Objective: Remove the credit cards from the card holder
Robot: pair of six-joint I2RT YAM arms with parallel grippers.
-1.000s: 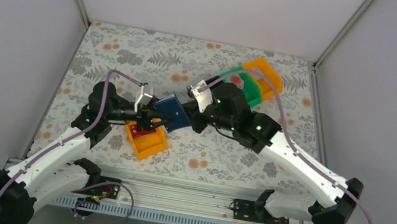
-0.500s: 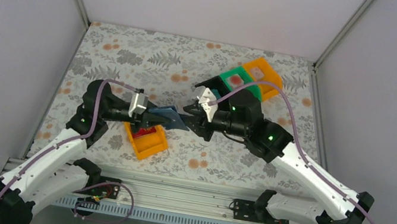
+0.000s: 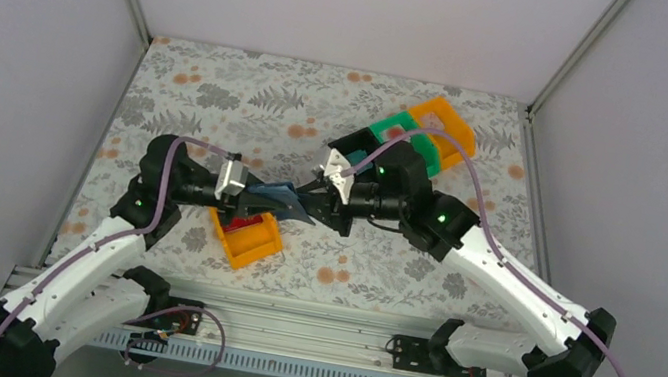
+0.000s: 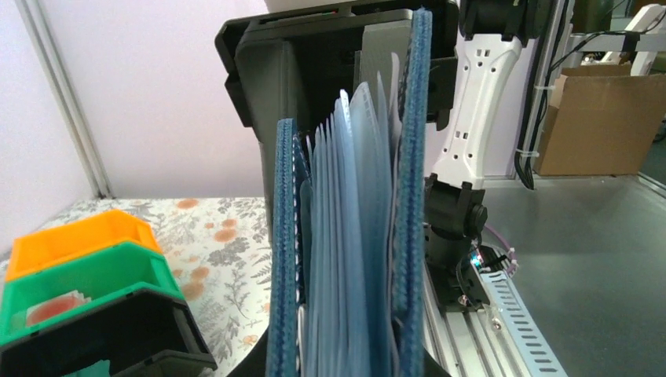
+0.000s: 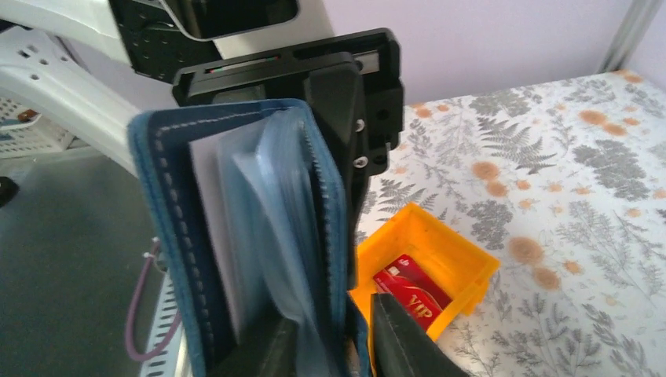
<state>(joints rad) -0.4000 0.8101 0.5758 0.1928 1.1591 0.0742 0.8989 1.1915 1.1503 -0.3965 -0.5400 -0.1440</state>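
Observation:
The card holder [image 3: 273, 197], a dark navy wallet, hangs above the table between both arms. It fans open edge-on, showing pale blue sleeves [image 4: 353, 236]. My left gripper [image 3: 243, 196] is shut on its lower end [image 4: 345, 369]. My right gripper [image 3: 316, 198] stands open at the other end [image 5: 330, 345]. One of its fingers [image 5: 263, 345] is among the sleeves, the other [image 5: 400, 338] outside the cover. A pale grey card [image 5: 206, 220] lies against one cover. A red credit card [image 5: 412, 292] lies in the orange bin [image 3: 245, 235] below.
At the back right stand a black bin [image 3: 357, 144], a green bin [image 3: 409, 135] and a second orange bin [image 3: 446, 123]. In the left wrist view the green bin [image 4: 86, 275] holds a pale card with a red spot [image 4: 51, 308]. White walls enclose the floral table.
The left gripper shut on the card holder and the right let go. The right gripper drew back, then returned with jaws apart around one cover. The holder turned from flat to edge-on.

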